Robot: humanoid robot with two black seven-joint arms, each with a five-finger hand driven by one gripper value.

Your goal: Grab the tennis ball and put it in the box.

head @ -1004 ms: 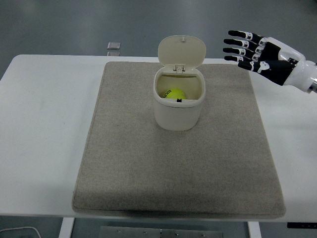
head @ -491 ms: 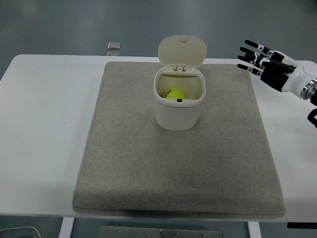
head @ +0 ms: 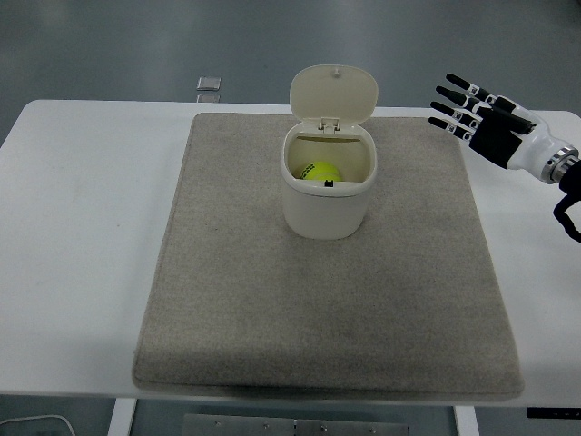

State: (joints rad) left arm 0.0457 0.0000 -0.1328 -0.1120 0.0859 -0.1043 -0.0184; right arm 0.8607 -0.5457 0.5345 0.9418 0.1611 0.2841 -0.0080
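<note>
Hovering right hand [head: 495,127], fingers [head: 451,107] spread, empty, beside box [head: 328,186].

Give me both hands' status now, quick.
Left hand: not in view.
Right hand: open, fingers spread, holding nothing, over the table's far right. The tennis ball sits in the box.

A rectangular beige-grey fabric mat [head: 318,300] lies flat on the white table [head: 82,236], covering most of its middle and reaching close to the near edge. Beyond the table's far edge, a small square silvery plate [head: 209,84] sits on the grey-blue floor [head: 136,45], near the mat's far left corner.
</note>
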